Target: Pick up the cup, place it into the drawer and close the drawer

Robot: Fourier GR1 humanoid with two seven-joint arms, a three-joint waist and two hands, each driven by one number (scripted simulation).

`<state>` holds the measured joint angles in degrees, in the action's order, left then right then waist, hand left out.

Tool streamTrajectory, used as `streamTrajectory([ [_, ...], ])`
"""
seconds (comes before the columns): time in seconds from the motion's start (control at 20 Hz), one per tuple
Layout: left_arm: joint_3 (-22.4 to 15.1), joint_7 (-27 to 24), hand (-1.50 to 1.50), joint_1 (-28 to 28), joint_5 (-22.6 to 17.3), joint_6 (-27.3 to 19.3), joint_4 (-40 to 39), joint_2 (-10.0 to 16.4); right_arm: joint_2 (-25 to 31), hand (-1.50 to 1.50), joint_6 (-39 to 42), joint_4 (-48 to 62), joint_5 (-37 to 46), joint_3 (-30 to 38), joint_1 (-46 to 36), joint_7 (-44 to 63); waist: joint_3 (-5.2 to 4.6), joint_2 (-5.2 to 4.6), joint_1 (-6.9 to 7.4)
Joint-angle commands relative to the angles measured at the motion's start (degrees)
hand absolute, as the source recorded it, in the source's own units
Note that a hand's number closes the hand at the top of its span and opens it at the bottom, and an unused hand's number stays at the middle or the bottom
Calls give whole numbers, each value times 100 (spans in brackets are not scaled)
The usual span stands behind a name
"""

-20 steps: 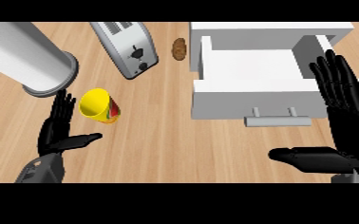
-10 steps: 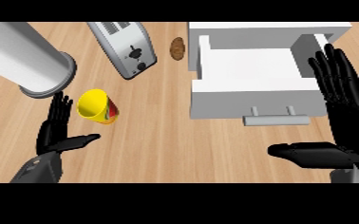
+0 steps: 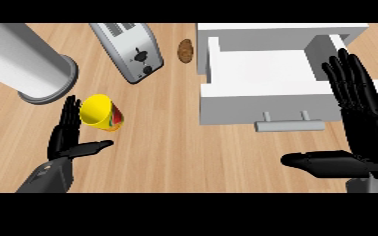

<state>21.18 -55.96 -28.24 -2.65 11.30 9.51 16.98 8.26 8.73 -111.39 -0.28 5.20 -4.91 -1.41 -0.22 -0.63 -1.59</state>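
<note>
At eight o'clock on the counter, the left hand (image 3: 65,137) stands open, fingers straight, with the tilted yellow cup (image 3: 100,113) just beside it at its one o'clock. At three o'clock lies the open drawer (image 3: 258,107), with the right hand (image 3: 356,105) beside it, fingers spread.

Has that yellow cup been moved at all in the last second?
No. The cup sits just as far from the toaster as before, and the open left hand beside it has not taken hold of it.
</note>
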Motion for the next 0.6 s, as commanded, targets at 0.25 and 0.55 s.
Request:
streamTrajectory([
  [0.25, 21, -368, -150, -17, -25, 706, -63, -13, -143, -150, -79, -149, 137, -163, 151, 34, -4, -4, -27],
  [0.55, 60, -212, -150, -288, -107, 969, 13, -146, -151, -150, -40, 65, 199, -252, -48, -8, -6, -14, -18],
])
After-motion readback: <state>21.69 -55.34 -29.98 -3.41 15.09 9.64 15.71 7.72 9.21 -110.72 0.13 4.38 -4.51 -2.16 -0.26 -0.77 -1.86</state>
